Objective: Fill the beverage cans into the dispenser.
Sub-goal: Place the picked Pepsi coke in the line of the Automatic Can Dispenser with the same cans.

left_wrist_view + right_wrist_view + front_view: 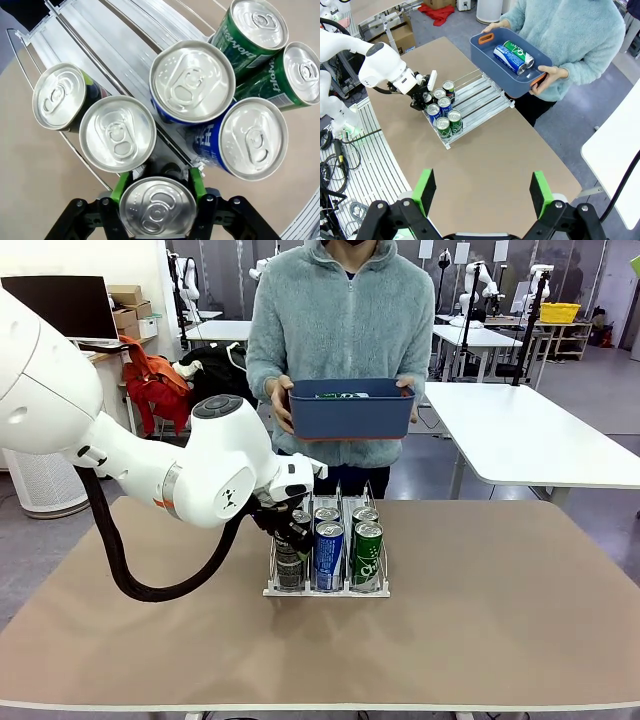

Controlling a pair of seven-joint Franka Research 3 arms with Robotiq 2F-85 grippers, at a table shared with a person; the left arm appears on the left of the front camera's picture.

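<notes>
1. At the far left, your left arm (150, 475) comes in from the table's left side and bends down to the dispenser (326, 591), which stands near the middle of the table (500, 630)
2. Your left gripper (158, 181) is clamped on a dark can (157, 210); its green pads (120, 184) press on either side of the can just below the silver top
3. That dark can stands upright at the front of the dispenser's left lane, just behind the low white lip; you cannot tell from these views whether its base rests on the rack
4. Close behind it in the same lane stand two more cans (117, 132), one after the other, the rear one dark-sided
5. The middle lane holds two blue cans (329, 555) with white lettering, upright, one behind the other at the front lip
6. The right lane holds two green cans (367, 556), placed the same way; behind the cans, the far part of each lane shows bare white rails
7. Beyond the dispenser, a person (340, 320) at the far side holds a dark blue tub (350, 418) in both hands (281, 405), above the table's far edge; in it a blue can (507, 56) and a green can (519, 51) lie on their sides, next to each other
8. Your right gripper (482, 192) hangs high over the table on your side with its fingers spread wide and nothing between them, well apart from the dispenser
</notes>
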